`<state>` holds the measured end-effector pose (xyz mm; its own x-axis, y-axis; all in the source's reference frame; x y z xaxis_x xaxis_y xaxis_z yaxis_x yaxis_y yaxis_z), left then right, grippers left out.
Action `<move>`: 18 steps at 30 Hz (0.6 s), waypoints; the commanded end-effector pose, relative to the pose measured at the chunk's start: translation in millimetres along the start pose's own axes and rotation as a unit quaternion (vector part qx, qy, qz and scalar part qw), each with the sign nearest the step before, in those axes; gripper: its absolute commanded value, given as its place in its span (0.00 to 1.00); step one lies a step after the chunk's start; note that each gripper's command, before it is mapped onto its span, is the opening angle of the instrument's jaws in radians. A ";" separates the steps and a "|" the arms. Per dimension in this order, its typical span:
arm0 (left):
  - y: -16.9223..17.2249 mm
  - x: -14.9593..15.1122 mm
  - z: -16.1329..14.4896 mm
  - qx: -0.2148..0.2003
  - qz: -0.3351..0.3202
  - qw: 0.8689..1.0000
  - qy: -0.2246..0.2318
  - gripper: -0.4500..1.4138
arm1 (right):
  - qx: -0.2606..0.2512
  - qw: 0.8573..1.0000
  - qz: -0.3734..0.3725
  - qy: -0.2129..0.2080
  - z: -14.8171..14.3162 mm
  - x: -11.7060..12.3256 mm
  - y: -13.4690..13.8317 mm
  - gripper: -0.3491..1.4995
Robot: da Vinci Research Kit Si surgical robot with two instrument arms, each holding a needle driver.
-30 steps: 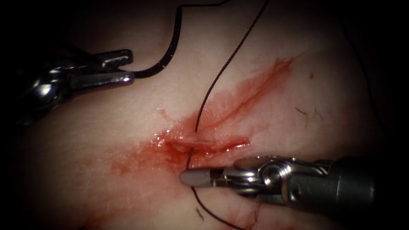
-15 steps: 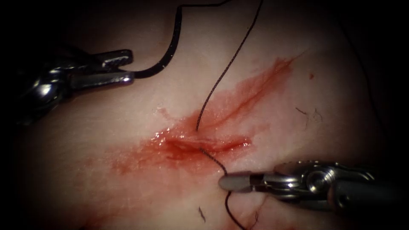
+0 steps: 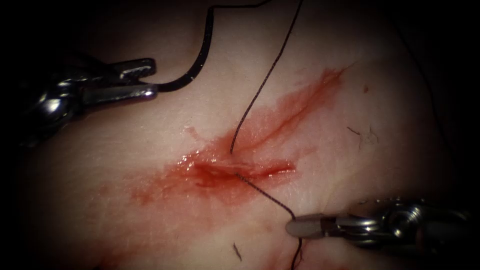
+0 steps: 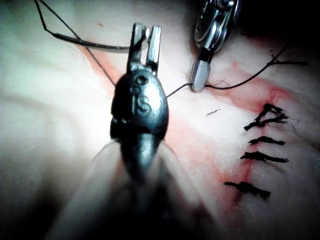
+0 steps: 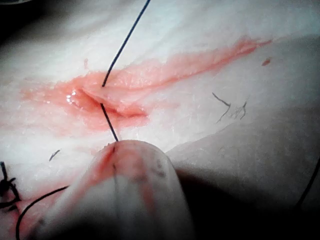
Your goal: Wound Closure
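Right tool (image 3: pixel 304 228): near right of the cut (image 3: pixel 235 167), jaws closed on the thread (image 3: pixel 265 192), now drawn further right.
Thread: taut, running from the cut to the jaws.
Left tool (image 3: pixel 142 80): far left, jaws apparently clamped on the needle (image 3: pixel 197 62) at one end, clear of the tissue (image 3: pixel 350 110).

Practice bench in robot surgery lab. Pale pork tissue (image 3: pixel 125 215) under bright spot light, dark all around. Red cut (image 3: pixel 235 170) in middle, red fluid (image 3: pixel 165 185) spread near it. Black thread (image 3: pixel 265 80) across. Row of black stitches (image 4: pixel 260 150) already sewn. Shiny metal robot tools, left tool (image 3: pixel 145 77), right tool (image 3: pixel 302 228).
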<state>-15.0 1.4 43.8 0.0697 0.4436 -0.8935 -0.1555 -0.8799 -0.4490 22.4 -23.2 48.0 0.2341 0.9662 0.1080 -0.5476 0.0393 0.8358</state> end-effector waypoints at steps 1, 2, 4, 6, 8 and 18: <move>-0.1 -0.5 0.5 0.000 0.000 1.000 0.000 0.00 | -0.007 1.000 0.001 -0.006 -0.1 0.1 0.1 0.00; -0.2 -0.5 0.5 0.000 0.000 1.000 0.000 0.00 | -0.010 1.000 0.000 -0.009 -0.5 0.0 0.2 0.00; -0.2 -0.5 0.4 0.000 0.000 1.000 0.000 0.00 | -0.016 1.000 0.003 -0.015 -1.3 -0.2 0.4 0.00; -0.2 -0.5 0.4 0.000 0.000 1.000 0.000 0.00 | -0.018 1.000 0.011 -0.018 -2.1 -0.3 0.6 0.00; -0.2 -0.5 0.4 -0.001 0.000 1.000 0.000 0.00 | -0.021 0.999 0.022 -0.024 -3.3 -0.6 0.9 0.00; -0.2 -0.5 0.3 -0.001 0.000 1.000 0.000 0.00 | -0.046 0.997 0.030 -0.047 -6.4 -1.6 2.3 0.00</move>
<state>-14.9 1.4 43.9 0.0698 0.4433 -0.8937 -0.1533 -0.8804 -0.4487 14.3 -23.3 45.9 0.2837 0.9332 0.2207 -0.6547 0.0203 0.7556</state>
